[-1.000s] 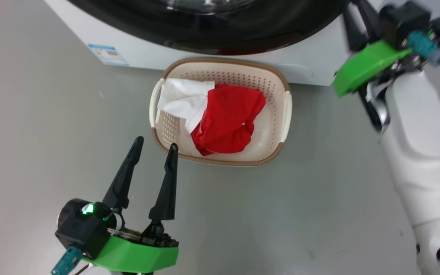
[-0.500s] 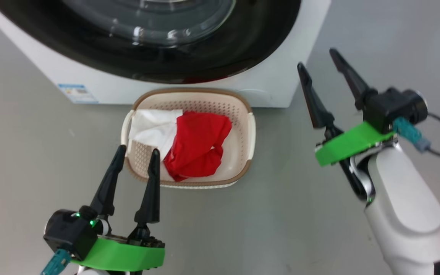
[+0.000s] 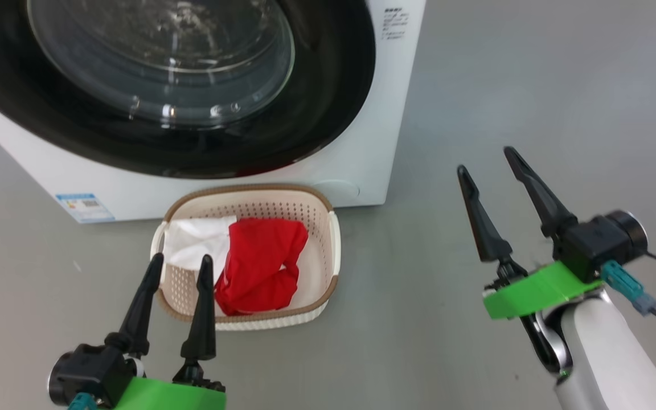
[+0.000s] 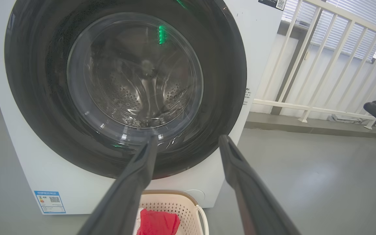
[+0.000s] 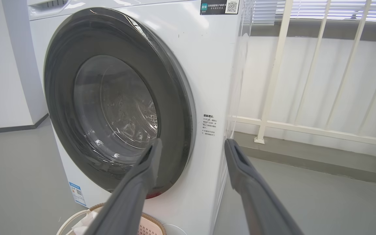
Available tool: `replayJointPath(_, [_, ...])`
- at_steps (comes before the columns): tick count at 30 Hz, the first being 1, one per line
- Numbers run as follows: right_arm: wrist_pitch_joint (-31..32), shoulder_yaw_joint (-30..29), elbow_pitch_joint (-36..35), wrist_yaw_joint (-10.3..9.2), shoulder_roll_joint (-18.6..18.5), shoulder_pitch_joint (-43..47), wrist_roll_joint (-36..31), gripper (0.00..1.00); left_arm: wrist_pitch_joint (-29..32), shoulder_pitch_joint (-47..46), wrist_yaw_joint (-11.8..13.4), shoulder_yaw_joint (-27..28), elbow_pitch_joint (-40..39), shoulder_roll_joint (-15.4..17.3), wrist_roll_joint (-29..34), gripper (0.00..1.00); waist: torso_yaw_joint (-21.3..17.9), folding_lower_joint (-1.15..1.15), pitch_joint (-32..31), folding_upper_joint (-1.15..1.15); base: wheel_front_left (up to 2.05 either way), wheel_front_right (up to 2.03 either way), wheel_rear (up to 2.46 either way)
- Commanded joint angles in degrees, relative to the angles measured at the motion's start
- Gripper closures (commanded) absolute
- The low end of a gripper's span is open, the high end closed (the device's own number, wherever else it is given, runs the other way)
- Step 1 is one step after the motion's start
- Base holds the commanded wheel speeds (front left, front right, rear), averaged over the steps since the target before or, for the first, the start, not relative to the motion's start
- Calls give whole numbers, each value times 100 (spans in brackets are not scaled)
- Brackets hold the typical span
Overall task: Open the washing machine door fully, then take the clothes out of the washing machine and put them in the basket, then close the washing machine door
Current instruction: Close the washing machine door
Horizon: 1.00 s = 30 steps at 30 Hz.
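The washing machine [image 3: 388,114] stands at the top of the head view. Its black-framed washing machine door [image 3: 328,102] lies flat against the front, and the steel drum shows through the glass [image 4: 132,71]. On the floor just before it sits the cream basket [image 3: 328,256] holding the red and white clothes [image 3: 262,265]. My left gripper [image 3: 181,262] is open and empty over the basket's near left rim. To the right, my right gripper [image 3: 486,160] is open and empty above the floor. Both wrist views face the door [image 5: 116,101] between spread fingers.
Grey floor lies all around the machine. A white railing [image 4: 321,65] with blinds behind it runs to the machine's right. A blue label [image 3: 84,206] marks the machine's lower left front. The basket [image 5: 148,225] edge shows at the right wrist view's bottom.
The head camera has tilted up, bringing more of the door into view. My right arm has drawn back from the machine's right front to above the floor, its fingers now spread. The left gripper stays open.
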Motion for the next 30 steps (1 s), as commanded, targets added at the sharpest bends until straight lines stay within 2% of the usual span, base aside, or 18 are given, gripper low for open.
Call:
replayJointPath(1, [-19, 48, -229, -22, 41, 127, -75, 0, -44, 6, 60, 232, -102, 72, 11, 0, -122, 0, -192, 0, 0, 0, 0])
replayJointPath(18, [-19, -375, -789, -22, 41, 1426, -188, 0, -44, 668, 308, 524, 6, 243, 17, 0, -209, 0, -866, 0, 0, 0, 0])
replayJointPath(30, [-19, -454, -1000, -22, 41, 1971, -232, 0, -45, 990, 336, 617, -29, 296, -9, 0, -254, 0, -1117, 0, 0, 0, 0])
